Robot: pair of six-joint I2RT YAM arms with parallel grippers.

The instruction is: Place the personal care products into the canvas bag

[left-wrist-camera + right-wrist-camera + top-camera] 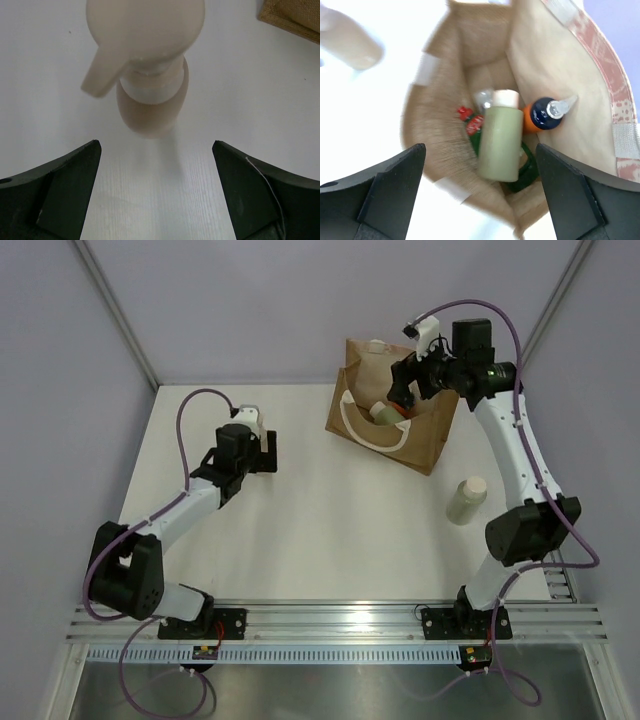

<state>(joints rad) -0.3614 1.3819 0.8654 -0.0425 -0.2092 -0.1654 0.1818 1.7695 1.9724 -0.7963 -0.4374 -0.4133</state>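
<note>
Both empty, spread wide: right fingers (380, 195) above canvas bag (437, 125), left fingers (55, 192) facing pump bottle (152, 110).

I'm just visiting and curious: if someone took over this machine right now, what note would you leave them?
Left end effector: open, empty, facing the beige pump bottle on the table.
Right end effector: open, empty, above the canvas bag.
Done: olive bottle, green red-capped bottle and orange bottle in bag.
To do: pump bottle, second olive bottle on the table.
</note>
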